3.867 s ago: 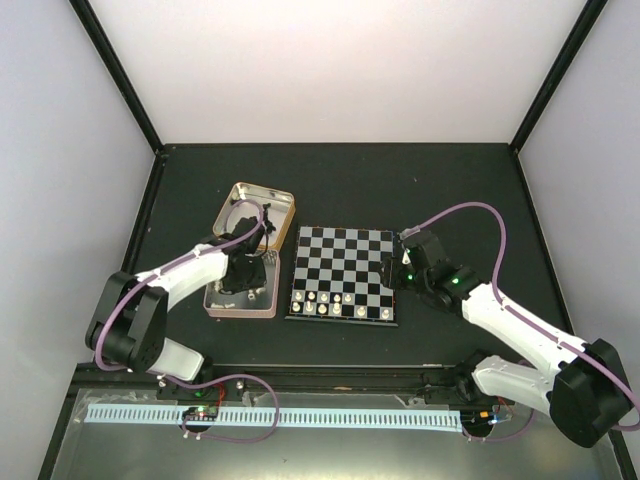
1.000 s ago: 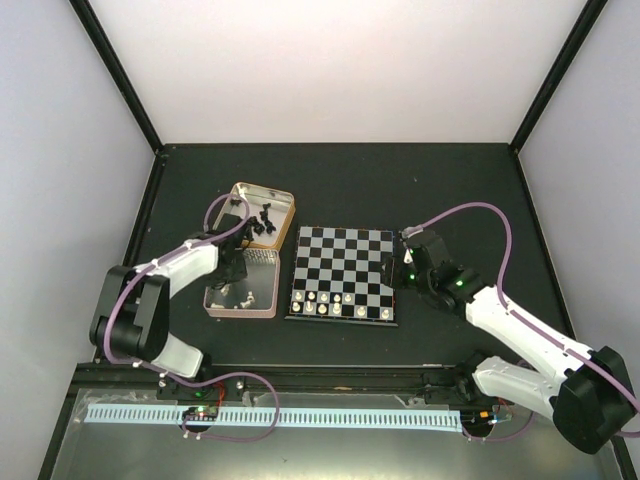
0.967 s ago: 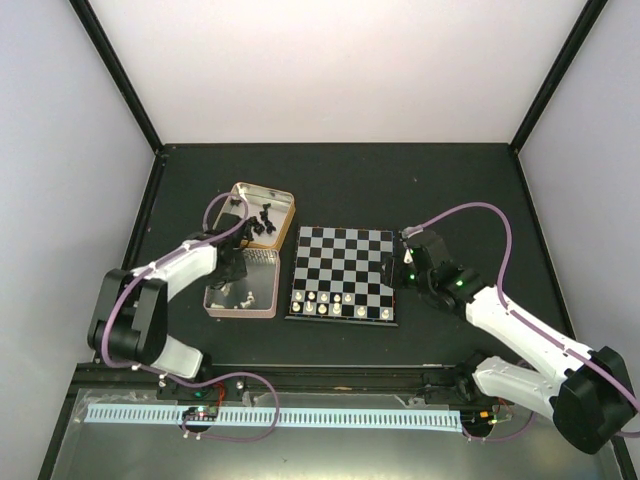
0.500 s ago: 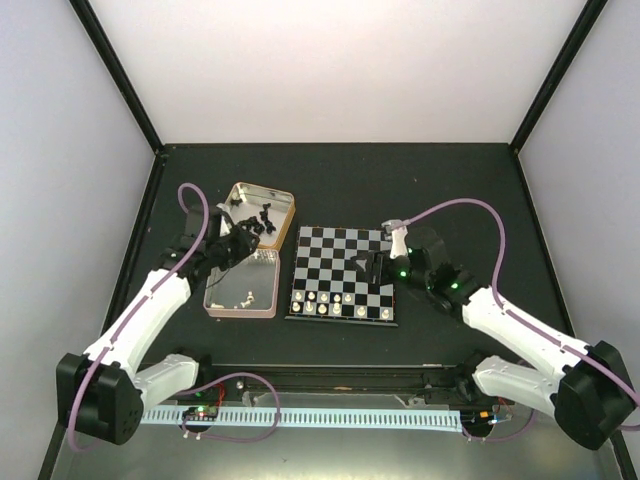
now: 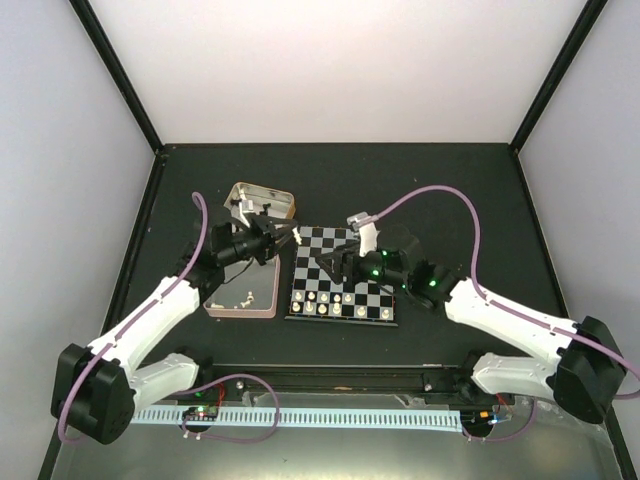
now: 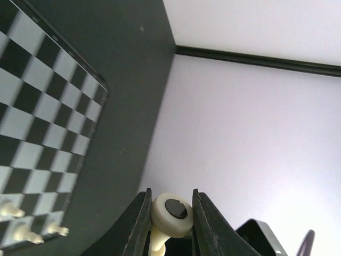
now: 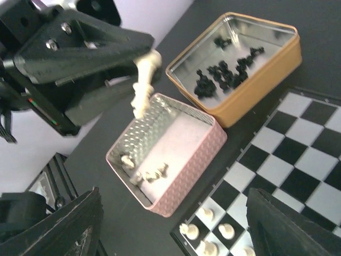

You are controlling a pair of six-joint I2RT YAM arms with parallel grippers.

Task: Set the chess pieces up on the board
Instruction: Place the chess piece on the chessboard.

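The board lies mid-table with several cream-white chess pieces on its near rows. My left gripper hovers by the board's far-left corner, shut on a white chess piece by its round base; from the right wrist view that piece hangs stem-down above the pink tin. My right gripper hangs over the board's left half, jaws wide apart with nothing between them. In the right wrist view its fingers frame the board's near-left corner.
A pink tin left of the board holds a few white pieces. Behind it a gold tin holds several black pieces. The two grippers are close together at the board's left edge.
My left gripper has risen out of the pink tin with a white piece and swung toward the board. My right gripper has opened wide and moved left over the board.
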